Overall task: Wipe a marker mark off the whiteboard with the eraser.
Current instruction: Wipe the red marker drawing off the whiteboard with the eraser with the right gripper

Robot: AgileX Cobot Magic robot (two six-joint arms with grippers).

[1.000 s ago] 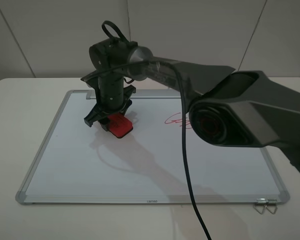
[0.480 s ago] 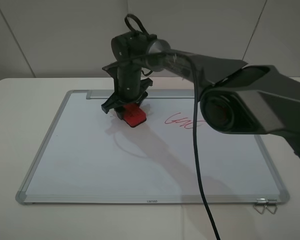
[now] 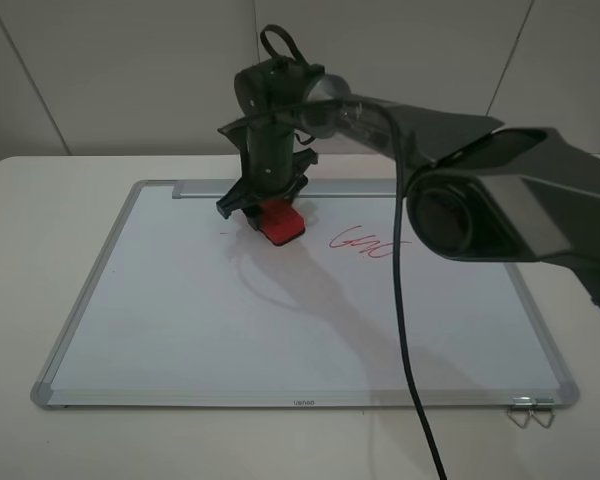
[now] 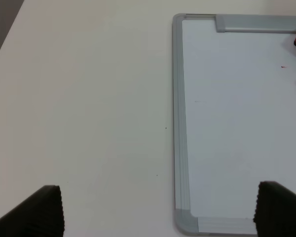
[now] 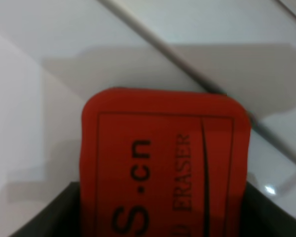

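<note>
**Right claw clamps the eraser at the far side of the whiteboard**

The right gripper [image 3: 268, 200] points down over the far part of the whiteboard [image 3: 80, 310], its jaws clenched on the red eraser [image 3: 282, 223]. The eraser sits close to the silver tray strip [image 3: 205, 188] that runs along the board's far edge, and to the left of the red zigzag scribble [image 3: 363, 242] as the high camera sees it. Eraser and scribble are apart, with bare white board between them. The eraser's lower end lies at the board's surface, but whether it truly presses on it I cannot tell.

The right wrist camera looks straight onto the eraser's red top, which fills the lower middle of its view. Dark lettering, with the word "ERASER" among it, runs along it. Dark jaw parts stand on either side of the block.

A tiny red fleck [image 4: 284, 66] shows on the board just beside the eraser in the left wrist view. The short looped marker mark itself cannot be made out.

The left gripper [image 4: 158, 212] hangs released, its two dark fingertips wide apart and holding nothing. It is above the pale table [image 4: 79, 98], at a corner of the board's metal frame.

A black cable [image 3: 405, 330] hangs from the right arm across the board. A small metal clip [image 3: 532, 410] lies at the board's near right corner.
</note>
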